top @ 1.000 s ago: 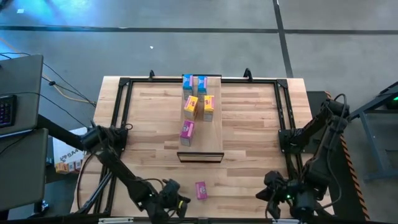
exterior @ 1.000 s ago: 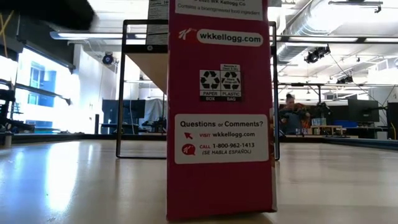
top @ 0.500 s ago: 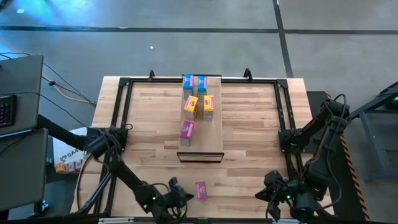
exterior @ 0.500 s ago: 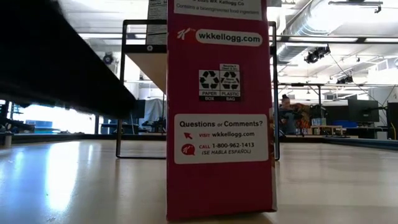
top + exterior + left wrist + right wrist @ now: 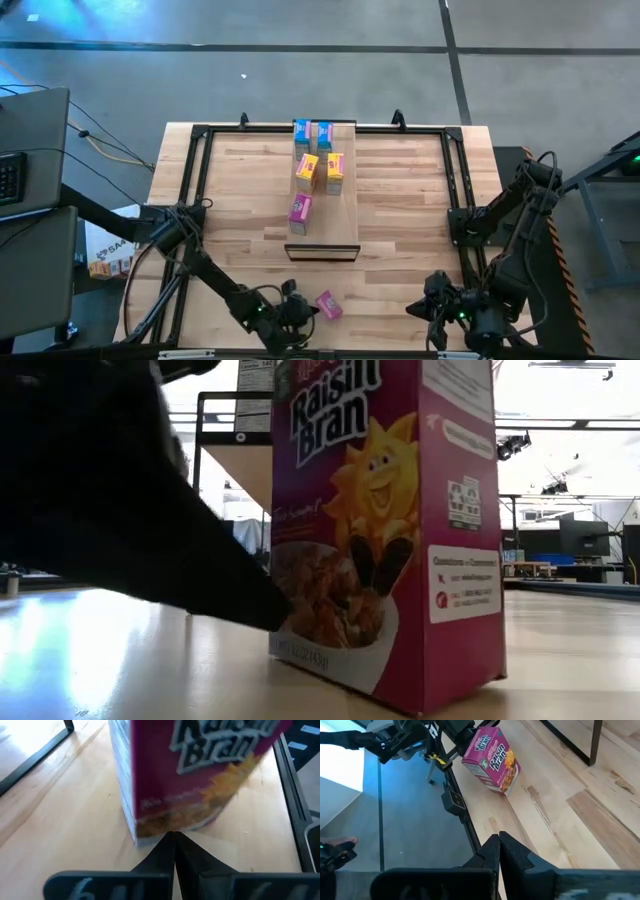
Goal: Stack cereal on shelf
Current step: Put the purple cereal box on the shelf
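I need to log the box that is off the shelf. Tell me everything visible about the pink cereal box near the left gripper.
The pink cereal box is magenta printed cardboard reading Raisin Bran, with a cartoon sun and a bowl of cereal. It stands upright on the tabletop near its front edge, off the shelf, angled to the table's edges. The shut left gripper presses its fingertips against the box's lower edge.
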